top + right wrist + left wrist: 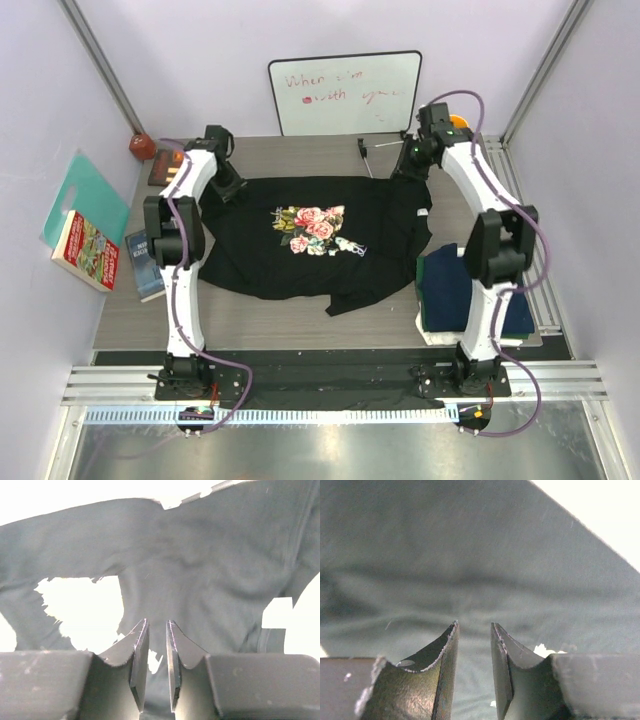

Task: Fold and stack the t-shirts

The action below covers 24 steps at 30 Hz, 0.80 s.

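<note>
- Two grippers hang at the far corners of the black t-shirt: the left gripper at its far-left corner, the right gripper at its far-right one.
- Both have their jaws parted by a narrow gap. We see no cloth pinched, only black fabric just beyond them.
- We judge the shirt is laid out print-up, with folding not yet begun.
- Next we need a fresh grasp on a side edge or sleeve, then a carry across the print.
- The shirt's near hem is rumpled, with a flap poking out.
- The folded stack sits just beside the shirt's right edge, perhaps touching.
- The books lie left of the shirt.
- A bare strip of table runs along its near side.
</note>
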Motion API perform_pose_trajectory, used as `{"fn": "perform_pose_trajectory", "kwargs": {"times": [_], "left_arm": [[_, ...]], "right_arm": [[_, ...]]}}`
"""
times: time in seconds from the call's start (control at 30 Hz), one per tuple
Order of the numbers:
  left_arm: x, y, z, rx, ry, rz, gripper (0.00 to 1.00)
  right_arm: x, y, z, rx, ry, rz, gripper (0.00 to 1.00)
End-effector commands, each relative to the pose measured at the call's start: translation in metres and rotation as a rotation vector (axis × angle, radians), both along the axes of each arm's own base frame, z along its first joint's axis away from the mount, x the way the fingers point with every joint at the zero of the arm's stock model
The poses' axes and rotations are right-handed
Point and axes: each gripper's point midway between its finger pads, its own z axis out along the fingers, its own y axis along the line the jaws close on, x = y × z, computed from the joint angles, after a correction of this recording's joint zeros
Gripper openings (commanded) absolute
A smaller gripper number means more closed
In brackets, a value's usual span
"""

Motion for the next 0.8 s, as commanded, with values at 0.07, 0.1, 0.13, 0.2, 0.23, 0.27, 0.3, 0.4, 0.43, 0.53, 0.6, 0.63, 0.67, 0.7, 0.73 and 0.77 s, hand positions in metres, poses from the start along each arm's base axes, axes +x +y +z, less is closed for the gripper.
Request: {"fn": "perform_pose_trajectory", "kwargs": {"times": [0.07,0.1,0.13,0.2,0.23,0.27,0.3,0.4,0.43,0.53,0.6,0.63,0.67,0.7,0.73,0.77], "left_arm": [[-0.03,0.016,0.071,0.083,-0.127,-0.016,0.33],[-0.045,0.018,0.058,0.094,-0.09,-0.022,0.33],[-0.052,0.021,0.057,0.108,-0.085,-0.033,0.33],[-0.071,0.022,0.05,0.111,-0.065,-0.052,0.33],[-0.078,0.018,0.047,0.091,-0.05,-0.077,0.32],[-0.087,0.017,0.042,0.088,-0.024,-0.083,0.31],[-0.102,0.018,0.033,0.086,0.018,-0.081,0.31],[-0.133,0.02,0.018,0.083,0.067,-0.068,0.29],[-0.136,0.02,0.014,0.084,0.057,-0.061,0.29],[-0.156,0.023,0.001,0.089,0.083,-0.044,0.29],[-0.168,0.027,-0.007,0.103,0.113,-0.037,0.29],[-0.171,0.028,-0.008,0.11,0.113,-0.032,0.28],[-0.178,0.031,-0.013,0.123,0.132,-0.029,0.25],[-0.18,0.033,-0.014,0.128,0.135,-0.021,0.24],[-0.181,0.034,-0.014,0.132,0.134,-0.02,0.22],[-0.187,0.036,-0.019,0.141,0.152,-0.017,0.15]], "right_arm": [[-0.054,0.01,-0.006,0.069,0.057,0.046,0.25],[-0.059,0.012,-0.014,0.07,0.077,0.054,0.25],[-0.067,0.012,-0.029,0.067,0.116,0.061,0.25],[-0.074,0.018,-0.04,0.07,0.147,0.082,0.24],[-0.076,0.019,-0.046,0.066,0.161,0.09,0.24],[-0.079,0.025,-0.055,0.072,0.187,0.108,0.24],[-0.079,0.027,-0.059,0.074,0.197,0.119,0.24],[-0.076,0.042,-0.072,0.057,0.21,0.163,0.24],[-0.068,0.046,-0.067,0.052,0.186,0.176,0.24],[-0.059,0.06,-0.075,0.06,0.194,0.201,0.23],[-0.055,0.066,-0.085,0.07,0.216,0.203,0.23],[-0.051,0.068,-0.084,0.07,0.206,0.205,0.23],[-0.048,0.069,-0.085,0.069,0.204,0.202,0.23],[-0.047,0.069,-0.091,0.066,0.212,0.201,0.23],[-0.043,0.07,-0.091,0.062,0.205,0.202,0.23],[-0.042,0.068,-0.094,0.057,0.209,0.199,0.22]]}}
